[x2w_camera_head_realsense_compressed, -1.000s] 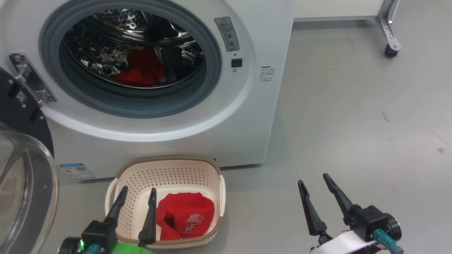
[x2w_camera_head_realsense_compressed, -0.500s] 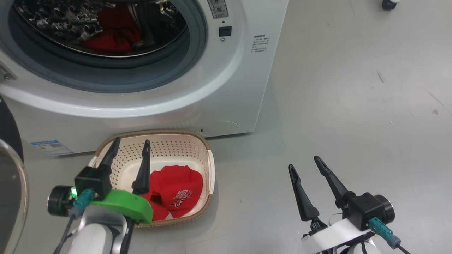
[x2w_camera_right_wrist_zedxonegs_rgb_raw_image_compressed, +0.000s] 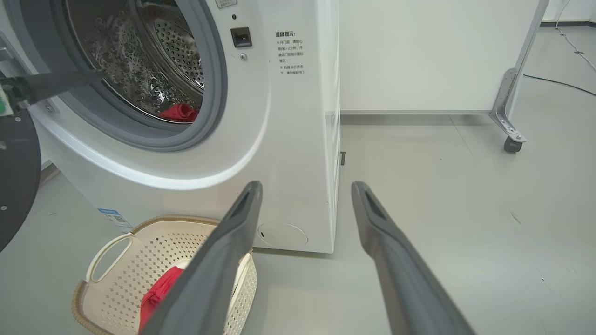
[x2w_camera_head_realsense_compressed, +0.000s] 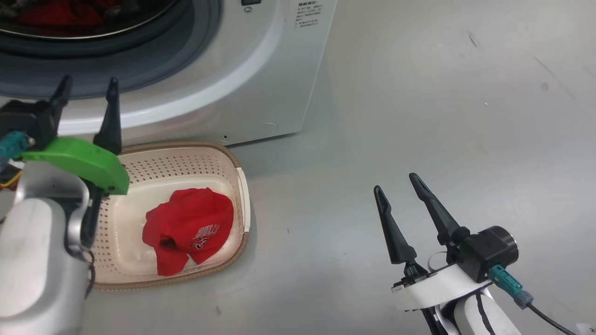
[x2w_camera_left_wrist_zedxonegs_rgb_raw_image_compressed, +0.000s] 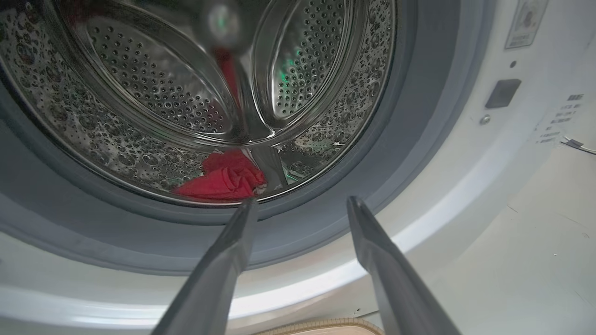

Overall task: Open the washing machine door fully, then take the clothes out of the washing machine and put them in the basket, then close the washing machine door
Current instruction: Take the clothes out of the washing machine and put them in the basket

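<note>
The white washing machine (x2w_camera_head_realsense_compressed: 260, 70) stands with its black door (x2w_camera_right_wrist_zedxonegs_rgb_raw_image_compressed: 16, 177) swung open to the left. Red clothes (x2w_camera_left_wrist_zedxonegs_rgb_raw_image_compressed: 223, 179) lie at the bottom front of the steel drum, also seen as red clothes (x2w_camera_right_wrist_zedxonegs_rgb_raw_image_compressed: 179, 113) in the right wrist view. The cream basket (x2w_camera_head_realsense_compressed: 243, 186) sits on the floor in front of the machine, with a red jersey (x2w_camera_head_realsense_compressed: 186, 228) in it. My left gripper (x2w_camera_head_realsense_compressed: 88, 83) is open and empty, raised above the basket and pointing at the drum opening (x2w_camera_left_wrist_zedxonegs_rgb_raw_image_compressed: 301, 201). My right gripper (x2w_camera_head_realsense_compressed: 396, 184) hangs open and empty over bare floor to the right (x2w_camera_right_wrist_zedxonegs_rgb_raw_image_compressed: 306, 186).
Grey floor (x2w_camera_head_realsense_compressed: 442, 116) stretches to the right of the machine. A white panel on a metal leg with a caster (x2w_camera_right_wrist_zedxonegs_rgb_raw_image_compressed: 512, 144) stands behind it on the right. A thin cable (x2w_camera_right_wrist_zedxonegs_rgb_raw_image_compressed: 558, 83) lies on the floor at the far right.
The head camera has tipped downward, so the whole picture shifted. My left gripper has moved from over the basket forward to the drum opening. The right gripper stays open.
</note>
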You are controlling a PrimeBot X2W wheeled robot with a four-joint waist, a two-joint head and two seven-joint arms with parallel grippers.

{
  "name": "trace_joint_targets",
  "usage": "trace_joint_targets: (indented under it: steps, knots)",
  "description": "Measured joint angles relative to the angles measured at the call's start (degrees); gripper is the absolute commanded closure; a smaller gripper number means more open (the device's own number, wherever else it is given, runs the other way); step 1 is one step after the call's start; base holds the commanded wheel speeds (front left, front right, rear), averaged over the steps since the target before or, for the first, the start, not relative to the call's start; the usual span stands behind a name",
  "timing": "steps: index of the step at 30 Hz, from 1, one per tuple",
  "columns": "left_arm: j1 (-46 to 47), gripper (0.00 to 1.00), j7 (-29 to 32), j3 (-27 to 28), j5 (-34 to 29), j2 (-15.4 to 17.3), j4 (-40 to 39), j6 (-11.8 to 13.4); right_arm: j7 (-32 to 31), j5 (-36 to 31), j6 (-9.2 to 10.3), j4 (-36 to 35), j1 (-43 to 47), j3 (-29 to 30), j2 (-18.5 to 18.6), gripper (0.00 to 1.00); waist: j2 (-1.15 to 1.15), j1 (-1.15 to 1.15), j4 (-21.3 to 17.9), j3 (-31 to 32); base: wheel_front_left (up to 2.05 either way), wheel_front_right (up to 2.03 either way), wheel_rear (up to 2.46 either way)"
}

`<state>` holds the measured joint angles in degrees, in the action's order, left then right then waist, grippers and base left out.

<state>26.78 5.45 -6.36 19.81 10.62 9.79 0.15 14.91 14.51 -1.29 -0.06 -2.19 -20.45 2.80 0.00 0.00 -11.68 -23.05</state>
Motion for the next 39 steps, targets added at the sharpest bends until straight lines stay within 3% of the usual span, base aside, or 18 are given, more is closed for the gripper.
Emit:
trace_joint_targets:
  steps: [13,24,39]
  knots:
    - [16.28,0.0,12.52,4.38,1.93,8.84,0.75,-1.56,0.0,5.58,0.59,-3.23,-5.14,-2.97,-0.05,0.0,0.0,0.0,-5.44,-9.1,0.0,0.0,0.0]
    - [29.45,0.0,24.91,3.48,-0.38,17.56,1.58,-3.61,0.0,11.03,1.44,-5.52,-10.27,-7.08,-0.09,0.0,0.0,0.01,-9.1,-16.93,0.0,0.0,0.0]
    - [39.71,0.0,37.58,2.56,-3.0,27.19,6.15,-5.59,0.0,15.29,2.55,-6.02,-13.58,-10.25,-0.19,0.0,0.0,0.01,-15.3,-23.5,0.0,0.0,0.0]
